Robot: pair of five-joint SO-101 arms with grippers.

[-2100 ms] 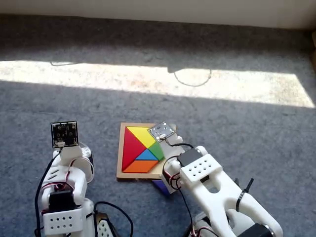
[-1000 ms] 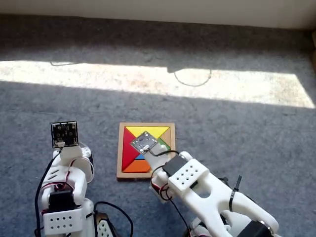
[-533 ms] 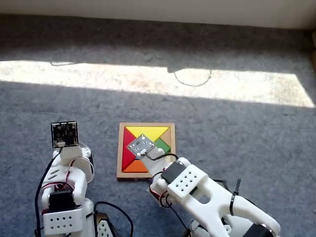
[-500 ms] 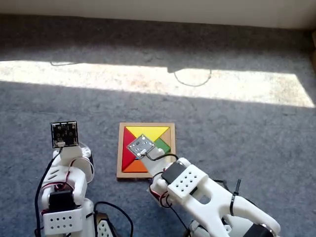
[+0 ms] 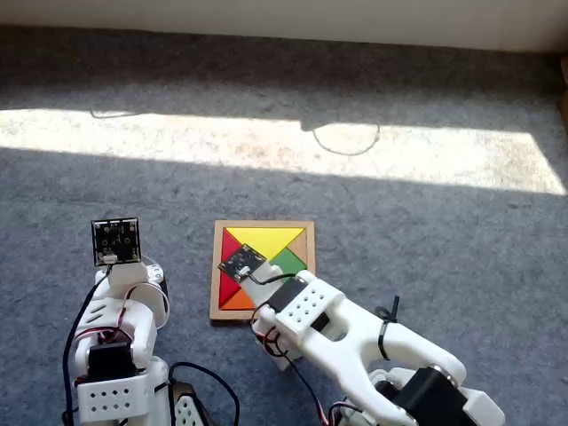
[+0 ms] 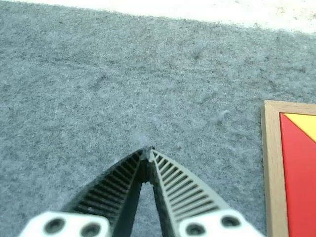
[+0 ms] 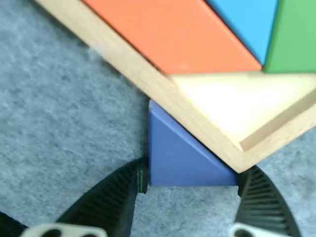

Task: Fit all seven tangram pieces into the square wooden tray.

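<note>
Blue triangle [image 7: 182, 158] flat on carpet [image 7: 59, 123], touching the outer rim of the wooden tray [image 7: 123, 64] by the empty slot [image 7: 237, 103]. Straddled by the right end effector [image 7: 192, 180], spread wide. Risks catching the rim on closing and dragging the tray. Left end effector [image 6: 148, 153] pinched together over carpet.

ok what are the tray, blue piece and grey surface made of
Tray: looks like pale wood, faint grain on its rim. Blue piece: probably painted wood, matte colour, crisp edges. Grey surface: carpet or felt, fuzzy fibres.
</note>
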